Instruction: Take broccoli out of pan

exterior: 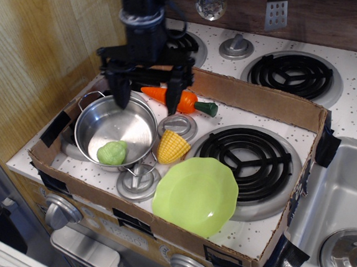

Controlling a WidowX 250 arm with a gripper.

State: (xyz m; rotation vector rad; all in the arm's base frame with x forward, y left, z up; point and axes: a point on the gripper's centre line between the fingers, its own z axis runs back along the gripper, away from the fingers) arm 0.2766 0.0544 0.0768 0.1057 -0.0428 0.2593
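Note:
The pale-green lumpy broccoli (112,153) lies inside the shiny steel pan (137,120), at its front edge. The pan stands at the left of the cardboard-walled stove area. My black gripper (149,102) hangs open above the pan's back right rim, fingers wide apart, one over the pan and one over the carrot (175,98). It holds nothing and is well above and behind the broccoli.
A yellow corn cob (173,146) lies right of the pan, a lime-green scalloped plate (195,195) in front. Cardboard walls (257,105) ring the area. A black burner coil (249,158) is at right. Silver burner discs (138,181) sit near the pan.

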